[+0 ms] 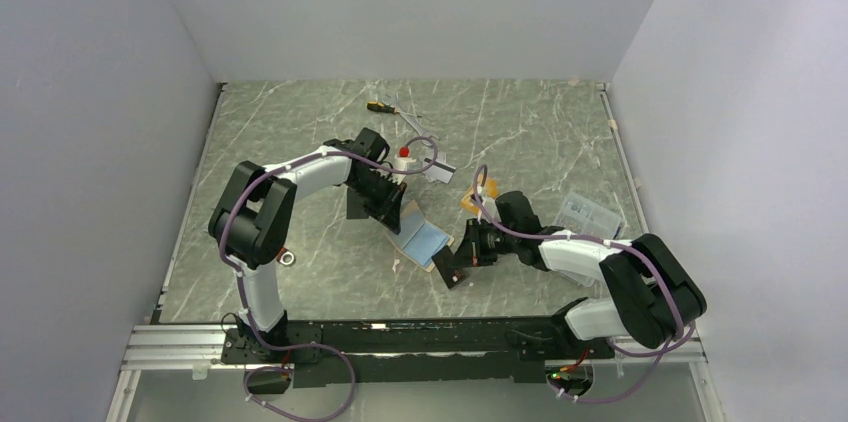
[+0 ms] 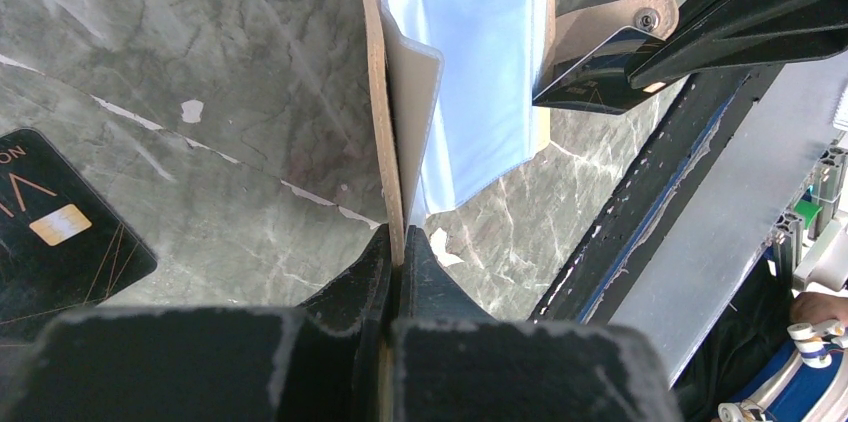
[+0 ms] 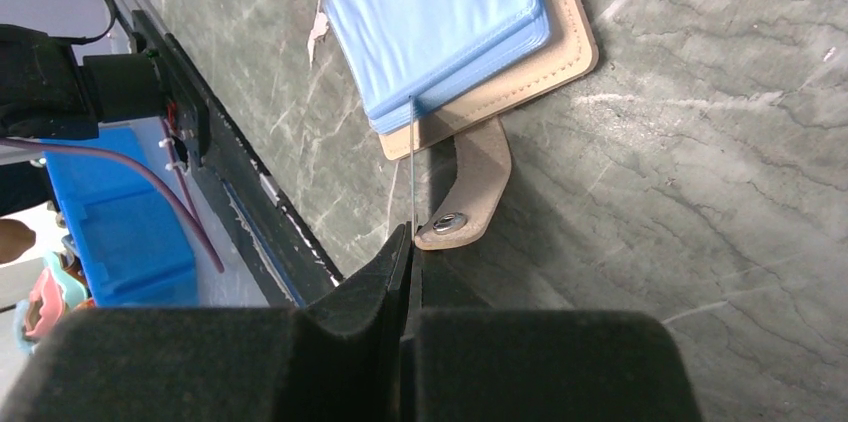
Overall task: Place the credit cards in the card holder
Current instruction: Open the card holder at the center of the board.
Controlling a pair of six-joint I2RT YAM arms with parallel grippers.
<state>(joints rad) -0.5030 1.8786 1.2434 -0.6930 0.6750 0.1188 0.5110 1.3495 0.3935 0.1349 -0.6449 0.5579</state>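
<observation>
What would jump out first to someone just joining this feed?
The open card holder at the centre of the top view, blue pockets showing, has the left gripper pinching its tan cover's edge. The right gripper holds a dark card edge-on at the blue pocket's edge. Another black card lies flat on the table beside the left gripper.

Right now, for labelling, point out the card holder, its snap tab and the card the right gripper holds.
card holder [image 2: 480, 62], left wrist view, blue inner panel.
snap tab [image 3: 482, 177], right wrist view, tan strap above stud.
held black card [image 2: 592, 77], left wrist view, its dark face.
</observation>
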